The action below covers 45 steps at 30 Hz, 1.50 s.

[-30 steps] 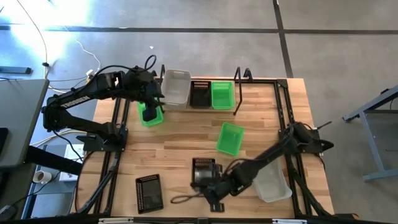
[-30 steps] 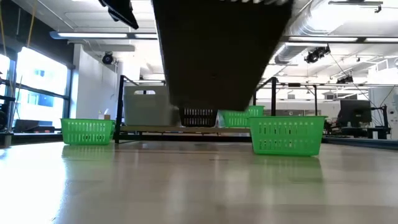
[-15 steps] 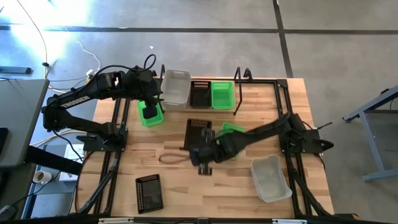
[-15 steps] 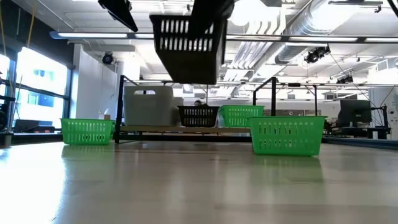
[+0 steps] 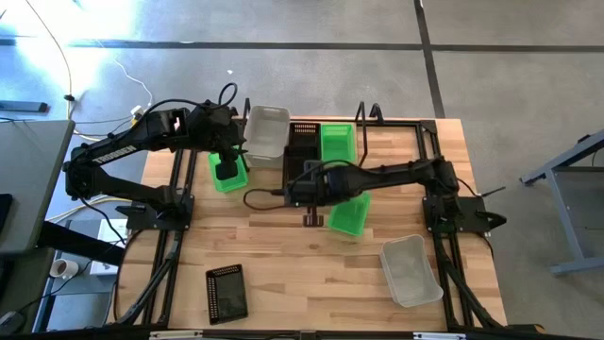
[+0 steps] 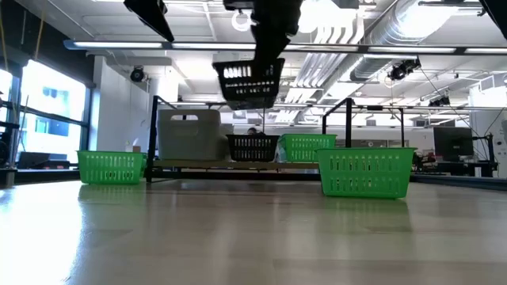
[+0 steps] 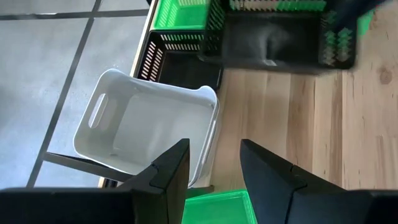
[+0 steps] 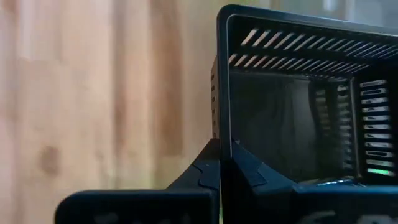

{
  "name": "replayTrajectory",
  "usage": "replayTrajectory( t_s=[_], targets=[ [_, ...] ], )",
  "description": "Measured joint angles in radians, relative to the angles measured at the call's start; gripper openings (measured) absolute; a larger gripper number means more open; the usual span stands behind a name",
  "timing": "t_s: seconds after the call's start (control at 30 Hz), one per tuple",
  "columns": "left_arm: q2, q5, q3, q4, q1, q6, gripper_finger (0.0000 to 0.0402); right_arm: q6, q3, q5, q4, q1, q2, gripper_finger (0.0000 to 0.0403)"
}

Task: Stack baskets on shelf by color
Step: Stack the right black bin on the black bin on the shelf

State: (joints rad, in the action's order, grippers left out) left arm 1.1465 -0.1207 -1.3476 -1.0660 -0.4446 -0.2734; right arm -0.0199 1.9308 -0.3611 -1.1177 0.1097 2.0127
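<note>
High view: green baskets (image 5: 337,144) three (black three).

The shelf (image 5: 363,126) lies along the table's far edge, a light-wood plank in a thin black frame. On it sit, side by side, a whitish-grey basket (image 5: 267,132), a black perforated basket (image 5: 302,138) and a green basket (image 5: 337,143), all upright. A second black basket (image 6: 251,81) hangs in the air just in front of the shelf, above its black one. A green basket (image 5: 227,176) stands just beside the shelf's left end, another green basket (image 5: 349,212) in front of the shelf. Well apart, near the front edge, lie a third black basket (image 5: 226,292) and a grey basket (image 5: 410,271).
</note>
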Motion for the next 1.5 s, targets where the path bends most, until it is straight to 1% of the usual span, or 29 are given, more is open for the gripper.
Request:
replayTrajectory(
  t_s=[0.17, 0.27, 0.37, 0.47, 0.57, 0.73, 0.93, 1.07, 1.23, 1.5],
  targets=[
    [0.0, -0.004, 0.0, 0.001, 0.0, 0.0, 0.0132, -0.024, -0.009, -0.022, -0.054, -0.034, -0.044, 0.0],
    [0.0, -0.021, 0.0, 0.001, 0.0, 0.0, 0.0132, -0.026, -0.065, -0.043, -0.054, -0.053, -0.097, 0.0],
    [0.0, -0.033, 0.0, 0.001, 0.0, 0.0, 0.0132, -0.031, -0.168, -0.053, 0.002, -0.079, -0.17, 0.0],
    [0.0, -0.046, 0.0, 0.002, 0.0, 0.0, 0.0132, -0.07, -0.271, -0.049, 0.104, -0.106, -0.237, 0.0],
    [0.0, -0.048, 0.0, 0.003, 0.0, 0.0, 0.0132, -0.135, -0.328, -0.023, 0.192, -0.139, -0.274, 0.0],
    [0.0, -0.052, 0.0, 0.022, 0.0, 0.034, 0.0132, -0.252, -0.343, -0.005, 0.258, -0.206, -0.273, 0.0],
    [0.0, -0.122, 0.0, 0.022, 0.0, 0.087, 0.0132, -0.351, -0.343, 0.058, 0.349, -0.288, -0.246, 0.0],
    [0.0, -0.154, 0.0, 0.022, -0.001, 0.09, 0.0132, -0.404, -0.343, 0.094, 0.384, -0.328, -0.226, 0.0],
    [0.0, -0.156, 0.0, 0.022, -0.007, 0.091, 0.0132, -0.429, -0.343, 0.135, 0.393, -0.349, -0.188, 0.0],
    [0.0, -0.16, 0.0, 0.022, -0.029, 0.117, 0.0132, -0.444, -0.343, 0.134, 0.443, -0.351, -0.134, 0.0]
  ],
)
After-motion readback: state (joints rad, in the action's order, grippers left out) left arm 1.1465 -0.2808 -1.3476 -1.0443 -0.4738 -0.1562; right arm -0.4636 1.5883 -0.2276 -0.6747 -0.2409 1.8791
